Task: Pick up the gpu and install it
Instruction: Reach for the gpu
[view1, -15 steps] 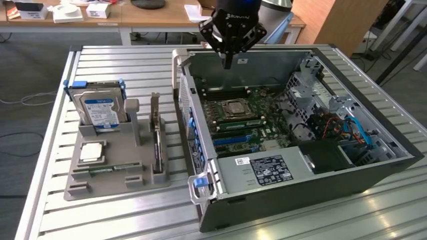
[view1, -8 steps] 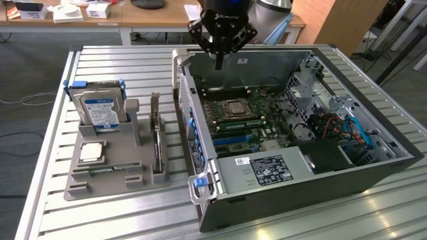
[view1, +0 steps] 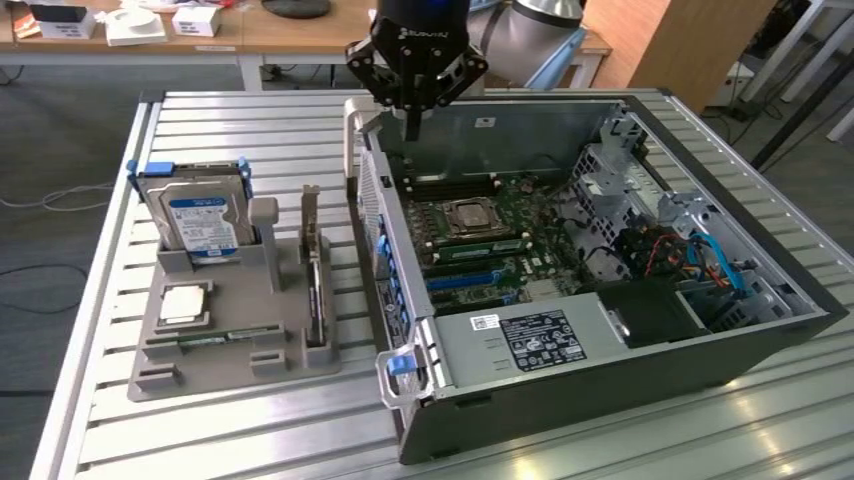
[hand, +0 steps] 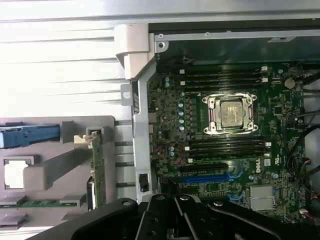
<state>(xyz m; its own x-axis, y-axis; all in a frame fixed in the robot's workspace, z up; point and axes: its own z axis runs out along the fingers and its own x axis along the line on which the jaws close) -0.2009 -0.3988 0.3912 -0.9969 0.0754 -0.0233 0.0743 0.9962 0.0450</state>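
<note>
The gpu (view1: 312, 268) stands on its long edge in a slot of the grey holder (view1: 167, 378), at the exterior view's left of the open computer case (view1: 561, 400). In the wrist view the gpu (hand: 97, 172) shows as a thin green board edge. My gripper (view1: 411, 122) hangs above the case's left part, well away from the gpu, shut with nothing between its fingers. Below it lies the motherboard (view1: 487, 235) with its blue card slots (hand: 210, 177), and no card sits in them.
The grey holder also carries a silver hard drive (view1: 200, 215), a processor chip (view1: 184, 303) and a green memory stick (view1: 211, 341). Everything rests on a slatted metal table (view1: 240, 440). Cables and drive bays (view1: 694, 260) fill the case's right side.
</note>
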